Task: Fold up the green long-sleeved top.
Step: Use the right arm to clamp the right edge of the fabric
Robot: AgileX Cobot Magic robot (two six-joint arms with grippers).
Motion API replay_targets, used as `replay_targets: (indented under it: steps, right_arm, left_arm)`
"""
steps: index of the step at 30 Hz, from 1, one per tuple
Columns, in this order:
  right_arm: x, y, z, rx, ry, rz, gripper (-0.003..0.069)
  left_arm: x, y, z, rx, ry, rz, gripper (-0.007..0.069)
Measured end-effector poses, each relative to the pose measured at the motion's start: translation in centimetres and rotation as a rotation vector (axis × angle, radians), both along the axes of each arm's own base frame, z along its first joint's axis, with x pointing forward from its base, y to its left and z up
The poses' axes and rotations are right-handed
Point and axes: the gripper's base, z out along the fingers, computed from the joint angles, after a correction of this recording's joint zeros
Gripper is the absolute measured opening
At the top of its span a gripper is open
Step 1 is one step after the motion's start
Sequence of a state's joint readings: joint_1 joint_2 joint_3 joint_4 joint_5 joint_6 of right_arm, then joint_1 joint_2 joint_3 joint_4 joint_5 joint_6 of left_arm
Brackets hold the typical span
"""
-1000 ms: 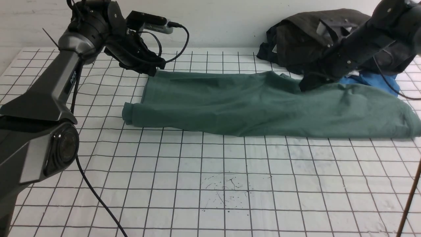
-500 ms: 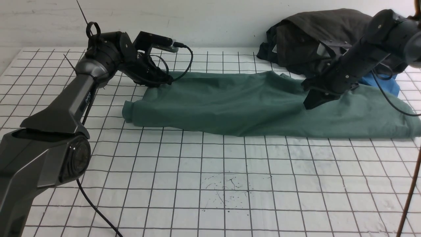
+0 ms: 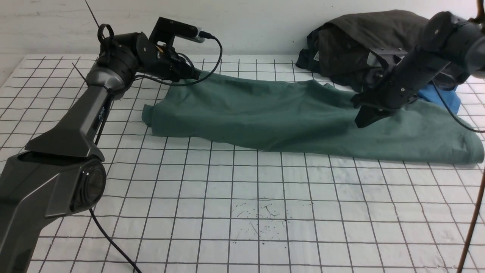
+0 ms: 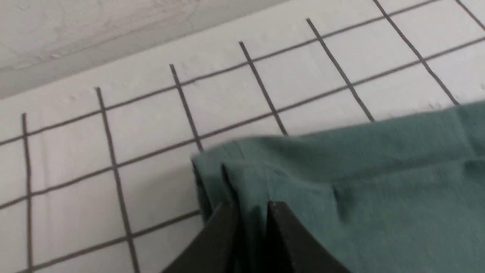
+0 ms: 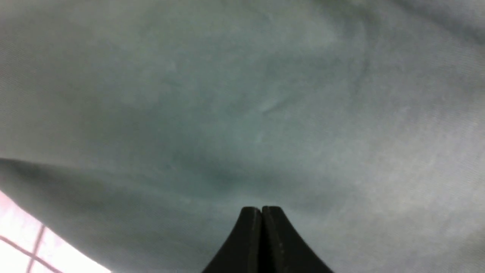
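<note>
The green long-sleeved top [image 3: 265,113] lies in a long band across the gridded table, folded lengthwise. My left gripper [image 3: 195,72] is shut on its far left corner and holds that corner raised off the table. The left wrist view shows bunched green cloth [image 4: 360,182] pinched between the left gripper [image 4: 252,206] jaws. My right gripper [image 3: 363,118] is shut, tip down on the top's right half. In the right wrist view the right gripper [image 5: 261,208] has its jaws pressed together with no cloth between them, over green fabric [image 5: 242,94].
A dark charcoal garment pile [image 3: 363,41] sits at the back right by the wall, with a bright blue garment [image 3: 439,96] under my right arm. A thin dark cable hangs at the front right. A black cable [image 3: 110,231] trails at the front left.
My left gripper dropped onto the top's far left corner, shut on it and lifted it toward the wall. My right gripper moved forward onto the top's right half.
</note>
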State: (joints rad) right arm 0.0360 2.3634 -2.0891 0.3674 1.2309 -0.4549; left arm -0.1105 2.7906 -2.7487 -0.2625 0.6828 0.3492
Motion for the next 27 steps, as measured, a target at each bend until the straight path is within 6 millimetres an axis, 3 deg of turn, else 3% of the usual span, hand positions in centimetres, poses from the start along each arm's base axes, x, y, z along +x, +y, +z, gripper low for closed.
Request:
replay_targets:
  steps: [3,4,5,6,8,10,12,13,14,15,17,18,19,24,27]
  right_arm:
    - [0.0,-0.2,0.1,-0.029,-0.004,0.005,-0.0013]
    - [0.0,-0.3,0.1,-0.031,-0.005,0.006,-0.0013]
    - [-0.1,-0.3,0.6,-0.04,-0.015,0.007,-0.0013]
    - [-0.2,-0.3,1.0,-0.04,-0.023,0.006,-0.0013]
    - [-0.3,-0.3,1.8,-0.034,-0.032,-0.013,-0.0013]
    - [-0.4,-0.3,2.4,-0.024,-0.036,-0.037,-0.0013]
    - [-0.6,-0.2,2.5,-0.006,-0.026,-0.06,-0.0013]
    - [-0.7,-0.2,2.4,-0.004,-0.02,-0.062,-0.0013]
    - [-1.0,-0.2,1.7,0.001,0.008,-0.066,-0.0013]
    - [-1.1,-0.2,1.5,0.002,0.017,-0.066,-0.0013]
    - [-1.8,-0.2,-0.2,-0.007,0.08,-0.063,-0.0013]
    - [-2.0,-0.3,-0.5,-0.01,0.089,-0.062,-0.0013]
    - [-2.5,-0.4,-1.5,-0.027,0.125,-0.056,-0.0013]
    - [-3.3,-1.3,-2.6,-0.133,0.161,-0.027,-0.0011]
    - [-3.4,-2.4,-2.0,-0.198,0.145,-0.035,-0.0011]
  left_arm:
    - [0.3,1.3,0.1,-0.018,-0.012,0.035,0.0324]
    - [0.3,1.4,0.1,-0.018,-0.011,0.036,0.0337]
    - [0.1,1.9,0.2,-0.034,0.032,0.046,0.0434]
    - [-0.2,2.0,0.5,-0.053,0.071,0.046,0.0482]
    - [-1.2,1.7,1.5,-0.08,0.179,0.02,0.0532]
    - [-2.4,1.3,2.9,-0.08,0.263,-0.022,0.0533]
    - [-3.8,0.3,5.2,-0.059,0.325,-0.082,0.0466]
    - [-3.9,0.2,5.2,-0.059,0.331,-0.085,0.0457]
    - [-4.3,-0.5,6.1,-0.055,0.334,-0.109,0.0382]
    - [-4.5,-0.8,6.2,-0.053,0.337,-0.116,0.0343]
    - [-4.8,-2.0,5.5,-0.031,0.373,-0.135,0.0174]
    - [-4.8,-2.0,5.5,-0.031,0.374,-0.134,0.0159]
    - [-4.9,-2.4,4.5,-0.006,0.412,-0.125,0.0059]
    - [-5.6,-2.2,3.0,0.037,0.509,-0.097,-0.0005]
    - [-6.9,-1.9,4.4,0.053,0.549,-0.1,-0.0007]
